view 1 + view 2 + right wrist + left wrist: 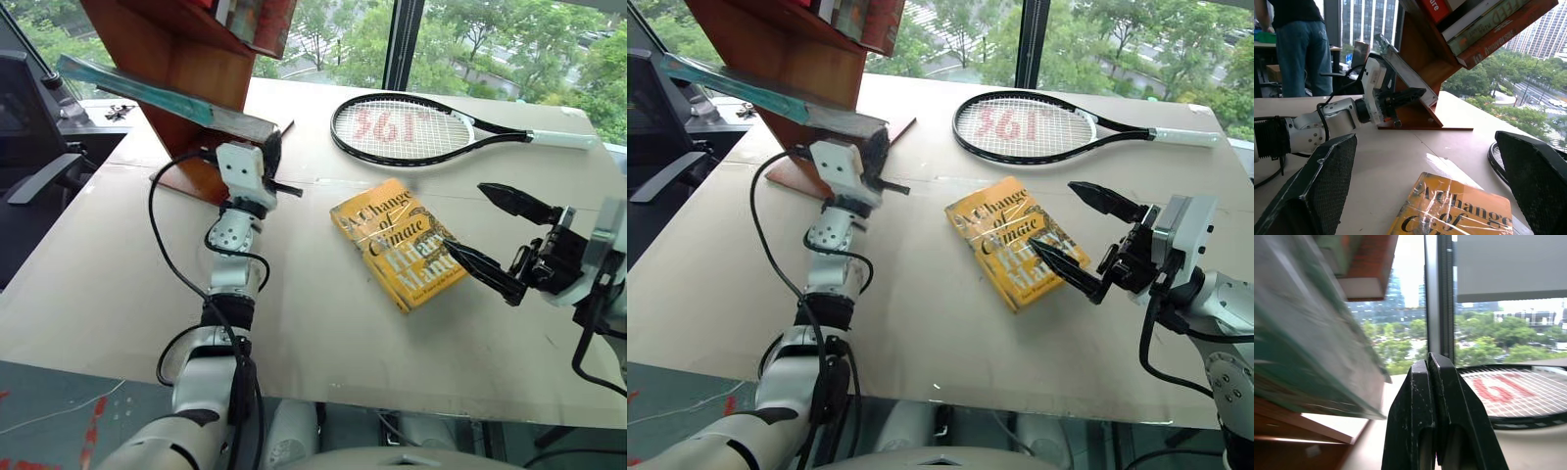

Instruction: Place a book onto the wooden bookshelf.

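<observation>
The large thin teal book (pixel 147 93) with a glossy cover lies tilted on a slanted board of the reddish-brown wooden bookshelf (pixel 171 44), its lower corner sticking out past the board. The left gripper (pixel 274 166) is just under this corner with its two black fingers pressed together, and it holds nothing. The right gripper (pixel 1083 240) hangs over the beige table (pixel 294 323) with its fingers spread wide and empty, high above the yellow paperback book (pixel 397 243). A black tennis racket (pixel 411 127) lies beyond it.
</observation>
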You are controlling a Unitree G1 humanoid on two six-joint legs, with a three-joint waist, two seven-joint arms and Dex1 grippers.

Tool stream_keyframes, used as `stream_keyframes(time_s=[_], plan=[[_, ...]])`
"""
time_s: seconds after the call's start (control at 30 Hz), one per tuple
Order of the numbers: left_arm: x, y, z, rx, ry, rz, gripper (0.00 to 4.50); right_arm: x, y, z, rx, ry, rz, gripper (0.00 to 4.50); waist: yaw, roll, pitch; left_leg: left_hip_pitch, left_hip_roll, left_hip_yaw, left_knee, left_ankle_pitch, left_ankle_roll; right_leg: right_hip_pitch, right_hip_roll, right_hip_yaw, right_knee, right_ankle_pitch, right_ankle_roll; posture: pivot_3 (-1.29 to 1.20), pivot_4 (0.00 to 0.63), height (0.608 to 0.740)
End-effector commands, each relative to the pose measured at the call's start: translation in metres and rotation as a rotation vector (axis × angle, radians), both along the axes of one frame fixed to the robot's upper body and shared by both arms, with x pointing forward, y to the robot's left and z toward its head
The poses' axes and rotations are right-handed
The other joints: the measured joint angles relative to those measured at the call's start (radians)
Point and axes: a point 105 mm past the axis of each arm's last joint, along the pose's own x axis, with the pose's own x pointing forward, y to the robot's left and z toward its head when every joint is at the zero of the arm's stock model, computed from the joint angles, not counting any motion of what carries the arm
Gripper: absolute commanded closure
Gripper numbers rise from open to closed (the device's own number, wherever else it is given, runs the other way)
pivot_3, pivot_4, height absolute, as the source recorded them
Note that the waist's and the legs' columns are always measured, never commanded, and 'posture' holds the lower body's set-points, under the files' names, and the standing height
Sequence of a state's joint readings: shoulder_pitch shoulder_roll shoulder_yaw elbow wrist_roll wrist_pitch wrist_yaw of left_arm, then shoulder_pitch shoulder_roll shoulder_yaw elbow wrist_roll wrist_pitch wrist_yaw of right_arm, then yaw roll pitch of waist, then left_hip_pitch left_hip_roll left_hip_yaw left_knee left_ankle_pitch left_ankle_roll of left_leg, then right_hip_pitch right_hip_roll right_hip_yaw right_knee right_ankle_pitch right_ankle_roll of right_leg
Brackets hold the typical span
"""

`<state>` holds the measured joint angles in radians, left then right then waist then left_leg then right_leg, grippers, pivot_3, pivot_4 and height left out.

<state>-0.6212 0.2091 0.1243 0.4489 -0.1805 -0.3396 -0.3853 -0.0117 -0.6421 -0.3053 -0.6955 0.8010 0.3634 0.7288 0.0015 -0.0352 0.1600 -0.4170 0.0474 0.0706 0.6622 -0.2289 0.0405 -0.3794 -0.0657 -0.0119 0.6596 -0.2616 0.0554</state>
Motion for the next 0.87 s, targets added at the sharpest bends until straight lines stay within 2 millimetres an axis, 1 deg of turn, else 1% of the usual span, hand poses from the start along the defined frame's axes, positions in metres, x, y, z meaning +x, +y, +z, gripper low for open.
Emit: stream_keyframes(time_s=[0.03, 0.17, 0.2, 0.27, 0.3, 0.33, 0.4, 0.47, 0.53, 0.57, 0.6, 0.63, 0.67, 0.7, 0.77, 0.87], plan=[[-0.019, -0.019, -0.004, 0.030, 0.042, -0.186, 4.45, -0.003, -0.001, 0.002, -0.017, -0.029, -0.001, 0.00, 0.000, 0.000, 0.000, 0.000, 0.000, 0.000, 0.000, 0.000, 0.000, 0.000, 0.000, 0.000, 0.000, 0.000, 0.000, 0.00, 0.150, 0.739], [-0.045, -0.019, -0.021, 0.045, 0.195, -0.361, 4.45, 0.001, -0.019, -0.015, -0.086, 0.030, -0.065, 0.00, -0.006, 0.000, 0.000, 0.001, 0.001, 0.000, -0.002, 0.000, 0.000, 0.000, 0.000, 0.000, 0.000, 0.000, 0.000, 0.00, 0.150, 0.739], [-0.054, -0.011, -0.024, 0.068, 0.243, -0.386, 4.45, 0.002, -0.031, -0.025, -0.126, 0.070, -0.103, 0.00, -0.007, 0.001, 0.000, 0.001, 0.001, 0.000, -0.002, 0.000, 0.000, 0.000, 0.000, 0.000, 0.000, 0.000, 0.000, 0.00, 0.150, 0.739], [-0.080, 0.004, -0.037, 0.162, 0.354, -0.450, 4.45, 0.000, -0.061, -0.044, -0.214, 0.155, -0.183, 0.00, -0.011, 0.001, 0.000, 0.001, 0.002, 0.000, -0.002, 0.000, 0.000, 0.000, 0.000, 0.000, 0.001, 0.000, 0.000, 0.00, 0.150, 0.739], [-0.093, 0.016, -0.042, 0.183, 0.400, -0.466, 4.45, -0.004, -0.076, -0.052, -0.248, 0.192, -0.227, 0.00, -0.011, 0.001, 0.000, 0.002, 0.002, 0.000, -0.004, 0.000, 0.000, 0.000, -0.001, 0.001, 0.000, 0.000, 0.000, 0.00, 0.150, 0.739], [-0.101, 0.026, -0.044, 0.182, 0.428, -0.470, 4.45, -0.007, -0.087, -0.057, -0.267, 0.215, -0.255, 0.00, -0.012, 0.001, 0.000, 0.003, 0.002, 0.001, -0.005, 0.000, 0.000, 0.000, -0.001, 0.001, -0.001, 0.000, -0.001, 0.00, 0.150, 0.739], [-0.119, 0.050, -0.054, 0.191, 0.517, -0.472, 3.94, -0.018, -0.108, -0.068, -0.319, 0.276, -0.308, 0.00, -0.011, 0.004, 0.000, 0.003, 0.001, 0.001, -0.008, 0.000, 0.000, -0.001, -0.003, 0.001, -0.002, -0.001, -0.001, 0.00, 0.150, 0.739], [-0.134, 0.068, -0.061, 0.206, 0.589, -0.438, 3.22, -0.028, -0.121, -0.075, -0.340, 0.318, -0.342, 0.00, -0.010, 0.004, 0.000, 0.004, 0.001, 0.001, -0.010, 0.000, 0.000, -0.001, -0.004, 0.000, -0.003, -0.002, -0.004, 0.00, 0.150, 0.739], [-0.147, 0.079, -0.067, 0.230, 0.642, -0.415, 2.43, -0.033, -0.131, -0.078, -0.343, 0.339, -0.370, 0.00, -0.009, 0.005, 0.000, 0.004, 0.002, 0.001, -0.010, 0.000, 0.000, -0.001, -0.005, 0.000, -0.003, -0.003, -0.005, 0.00, 0.150, 0.739], [-0.153, 0.082, -0.068, 0.241, 0.661, -0.409, 2.24, -0.035, -0.136, -0.080, -0.347, 0.352, -0.384, 0.00, -0.009, 0.005, 0.000, 0.004, 0.002, 0.001, -0.009, 0.000, 0.000, -0.001, -0.007, 0.000, -0.004, -0.003, -0.005, 0.00, 0.150, 0.739], [-0.155, 0.088, -0.070, 0.282, 0.660, -0.367, 1.74, -0.038, -0.142, -0.083, -0.355, 0.365, -0.403, 0.00, -0.008, 0.005, -0.001, 0.004, 0.002, 0.001, -0.009, 0.000, -0.001, -0.001, -0.008, 0.000, -0.005, -0.003, -0.005, 0.00, 0.150, 0.739], [-0.156, 0.094, -0.071, 0.318, 0.648, -0.324, 1.34, -0.040, -0.147, -0.085, -0.362, 0.375, -0.419, 0.00, -0.007, 0.005, -0.001, 0.004, 0.002, 0.001, -0.009, -0.002, -0.003, -0.002, -0.009, 0.000, -0.007, -0.003, -0.005, 0.00, 0.150, 0.739], [-0.158, 0.098, -0.071, 0.315, 0.654, -0.317, 0.93, -0.042, -0.149, -0.087, -0.365, 0.387, -0.424, 0.00, -0.006, 0.005, -0.001, 0.004, 0.002, 0.001, -0.009, -0.003, -0.005, -0.001, -0.010, 0.000, -0.007, -0.003, -0.005, 0.00, 0.150, 0.739], [-0.161, 0.099, -0.074, 0.308, 0.677, -0.323, 0.68, -0.045, -0.151, -0.088, -0.371, 0.395, -0.429, 0.00, -0.004, 0.006, -0.001, 0.003, 0.002, 0.001, -0.009, -0.003, -0.005, -0.002, -0.010, 0.001, -0.007, -0.003, -0.005, 0.00, 0.150, 0.739], [-0.166, 0.097, -0.079, 0.302, 0.718, -0.347, 0.68, -0.048, -0.152, -0.087, -0.372, 0.398, -0.432, 0.00, 0.000, 0.009, -0.003, 0.003, 0.002, 0.001, -0.010, -0.003, -0.005, -0.002, -0.011, 0.001, -0.009, -0.003, -0.006, 0.00, 0.150, 0.739], [-0.168, 0.092, -0.081, 0.303, 0.726, -0.368, 0.68, -0.048, -0.154, -0.086, -0.372, 0.395, -0.435, 0.00, 0.002, 0.010, -0.003, 0.002, 0.002, 0.001, -0.013, -0.003, -0.005, -0.002, -0.012, 0.001, -0.012, -0.003, -0.006, 0.00, 0.150, 0.739]])
